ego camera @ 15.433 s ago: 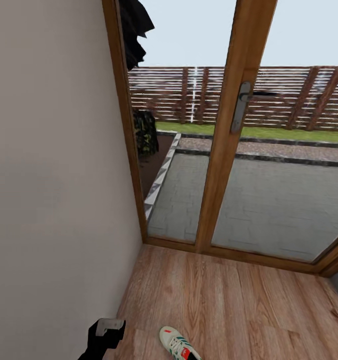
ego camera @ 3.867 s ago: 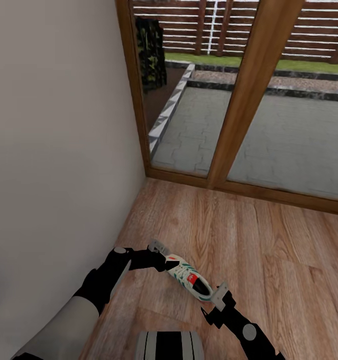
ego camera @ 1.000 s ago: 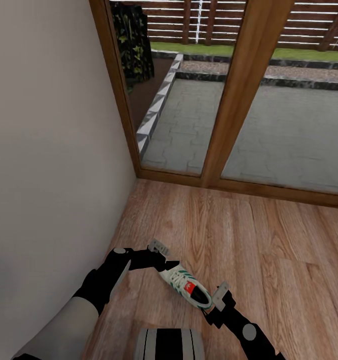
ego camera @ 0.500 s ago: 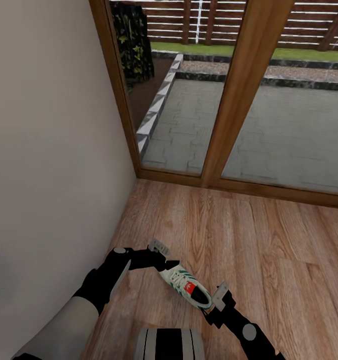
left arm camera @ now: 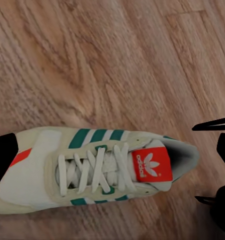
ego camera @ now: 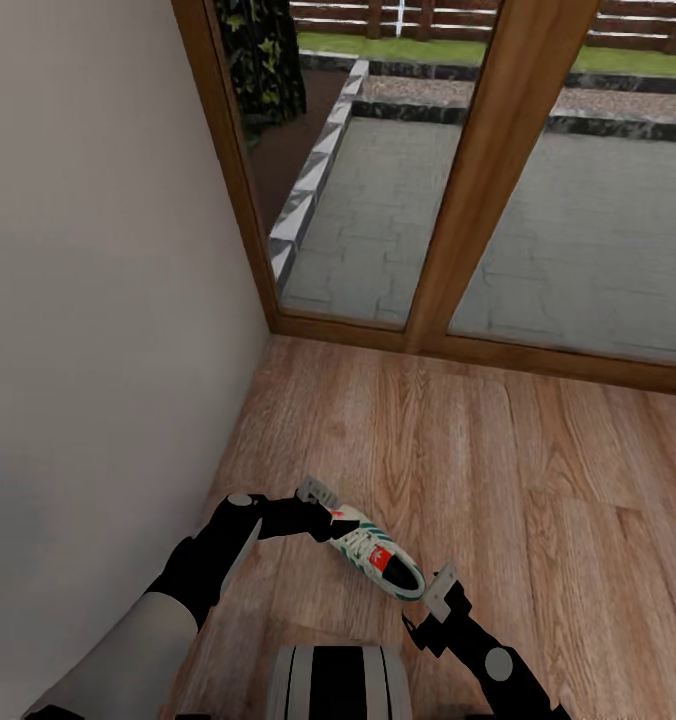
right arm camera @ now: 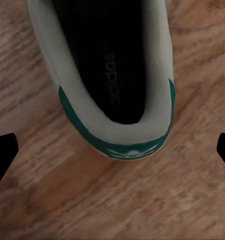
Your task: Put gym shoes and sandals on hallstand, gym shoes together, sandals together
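The head view looks steeply down at the gym shoe [ego camera: 375, 560] on the floor, which both close wrist views share.

- Gym shoe [ego camera: 374, 554]: white upper, green side stripes, white laces, red tongue patch with a white trefoil logo, a red mark at the toe, dark lining, green heel band.
- Corridor floor [ego camera: 538, 480]: light brown wood-grain planks.
- Wall [ego camera: 98, 300]: plain off-white.
- Glazed door frame [ego camera: 478, 190]: warm orange-brown wood.
- Paving outside [ego camera: 578, 230]: grey brick pattern, with a strip of green grass beyond.
- Left gripper [ego camera: 323, 505]: black, with a pale grey finger; forearm grey.
- Right gripper [ego camera: 433, 600]: black, with a pale grey finger.
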